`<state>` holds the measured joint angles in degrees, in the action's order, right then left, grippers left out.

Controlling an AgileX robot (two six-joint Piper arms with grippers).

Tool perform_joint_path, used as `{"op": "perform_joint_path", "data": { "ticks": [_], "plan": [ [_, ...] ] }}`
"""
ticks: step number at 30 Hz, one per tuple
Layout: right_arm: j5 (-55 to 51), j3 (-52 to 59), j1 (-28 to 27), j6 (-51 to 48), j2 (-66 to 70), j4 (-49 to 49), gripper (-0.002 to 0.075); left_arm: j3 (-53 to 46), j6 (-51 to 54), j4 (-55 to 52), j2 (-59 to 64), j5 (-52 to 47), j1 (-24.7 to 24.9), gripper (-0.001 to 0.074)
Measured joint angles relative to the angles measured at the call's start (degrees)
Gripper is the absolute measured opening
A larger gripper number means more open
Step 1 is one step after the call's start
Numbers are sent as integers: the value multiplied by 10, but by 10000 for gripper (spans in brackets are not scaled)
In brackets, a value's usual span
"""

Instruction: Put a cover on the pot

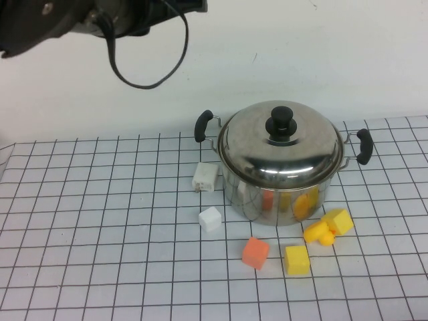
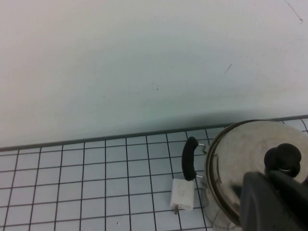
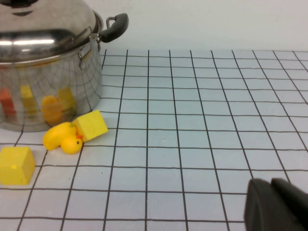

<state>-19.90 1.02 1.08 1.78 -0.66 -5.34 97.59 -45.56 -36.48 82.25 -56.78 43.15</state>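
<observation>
The shiny steel pot (image 1: pixel 277 194) stands on the gridded table at the right of centre, with black side handles (image 1: pixel 203 125). The domed steel lid (image 1: pixel 277 144) with its black knob (image 1: pixel 281 122) sits on the pot's rim. My left gripper (image 2: pixel 269 179) is shut and empty, raised above and to the left of the pot; its wrist view looks down on the lid (image 2: pixel 240 159) and knob (image 2: pixel 284 158). My right gripper (image 3: pixel 270 185) is shut and empty, low over the table to the right of the pot (image 3: pixel 48 96); it is out of the high view.
Two white blocks (image 1: pixel 204 177) (image 1: pixel 210 219) lie left of the pot. An orange cube (image 1: pixel 255 253), a yellow cube (image 1: pixel 297 260), a yellow duck (image 1: pixel 319 233) and a yellow block (image 1: pixel 338 221) lie in front. A black cable (image 1: pixel 147 80) hangs from the left arm.
</observation>
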Motion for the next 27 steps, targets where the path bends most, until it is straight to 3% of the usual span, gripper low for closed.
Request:
{"op": "perform_joint_path", "data": {
  "ticks": [15, 22, 27],
  "plan": [
    [0, 0, 0, 0, 0, 0, 9, -26, -9, 1, -27, -3, 1, -1],
    [0, 0, 0, 0, 0, 0, 9, -178, -9, 9, -232, 137, -6, -1],
    [0, 0, 0, 0, 0, 0, 9, -358, -10, 23, -429, 264, -73, -1]
  ]
}}
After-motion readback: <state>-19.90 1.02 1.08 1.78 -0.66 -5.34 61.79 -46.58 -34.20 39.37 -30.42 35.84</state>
